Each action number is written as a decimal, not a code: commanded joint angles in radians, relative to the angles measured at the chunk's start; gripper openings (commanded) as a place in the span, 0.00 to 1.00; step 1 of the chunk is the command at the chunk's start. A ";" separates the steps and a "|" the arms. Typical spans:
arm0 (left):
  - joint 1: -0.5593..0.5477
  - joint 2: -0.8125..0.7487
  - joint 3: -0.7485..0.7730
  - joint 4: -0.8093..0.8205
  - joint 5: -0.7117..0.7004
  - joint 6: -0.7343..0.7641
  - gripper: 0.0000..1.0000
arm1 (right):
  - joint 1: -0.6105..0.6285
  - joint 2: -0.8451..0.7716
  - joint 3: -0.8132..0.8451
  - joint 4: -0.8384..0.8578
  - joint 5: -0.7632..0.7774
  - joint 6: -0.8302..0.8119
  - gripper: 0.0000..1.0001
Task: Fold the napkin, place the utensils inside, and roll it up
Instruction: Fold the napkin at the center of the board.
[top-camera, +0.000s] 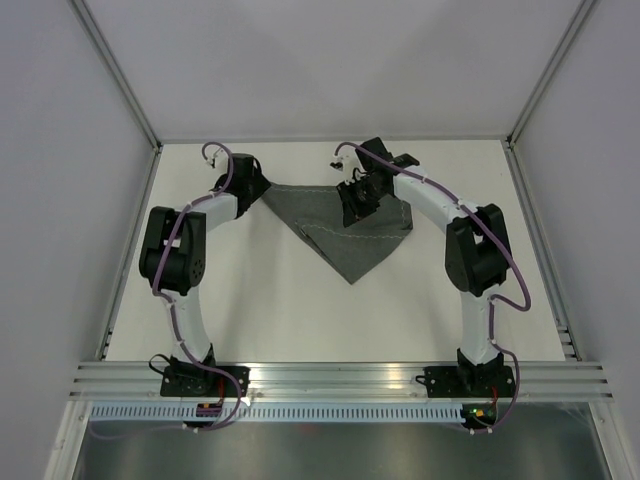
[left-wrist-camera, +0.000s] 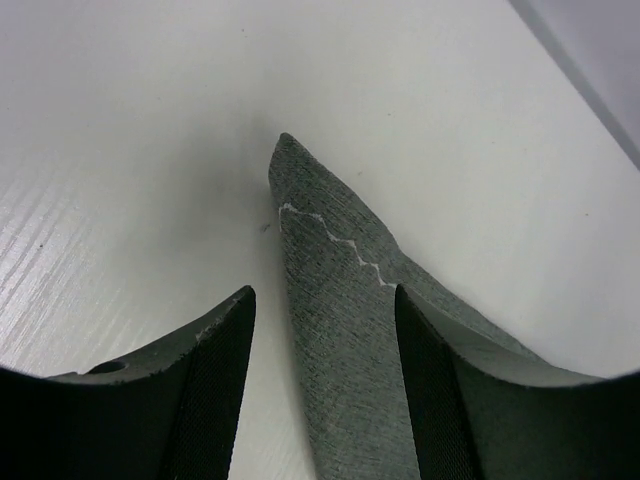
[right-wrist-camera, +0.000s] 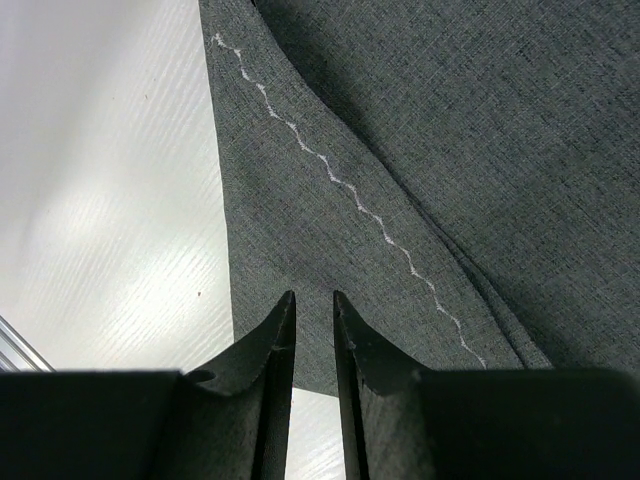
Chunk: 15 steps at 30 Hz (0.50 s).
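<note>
The dark grey napkin (top-camera: 345, 238) lies on the white table (top-camera: 280, 310), folded into a triangle whose tip points toward the near edge. My left gripper (top-camera: 262, 190) is at its left corner. In the left wrist view the left gripper (left-wrist-camera: 324, 292) is open, and the napkin's pointed corner (left-wrist-camera: 325, 250) lies between the spread fingers without touching them. My right gripper (top-camera: 356, 210) hovers over the middle of the napkin. In the right wrist view the right gripper (right-wrist-camera: 313, 296) shows a narrow gap above the napkin's hemmed edge (right-wrist-camera: 300, 220), with nothing pinched. The utensils are out of view.
An aluminium rail (top-camera: 340, 380) carrying both arm bases runs along the near edge. White enclosure walls stand at the left, right and back. Bare table lies between the napkin's tip and the rail.
</note>
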 joint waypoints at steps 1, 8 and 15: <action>0.006 0.049 0.090 -0.068 0.022 -0.050 0.63 | -0.003 -0.069 0.029 0.000 0.006 0.006 0.27; 0.020 0.131 0.198 -0.150 0.002 -0.040 0.58 | -0.003 -0.110 0.035 -0.015 0.010 0.003 0.27; 0.026 0.175 0.257 -0.205 -0.026 -0.037 0.50 | -0.007 -0.139 0.016 -0.029 0.023 -0.017 0.27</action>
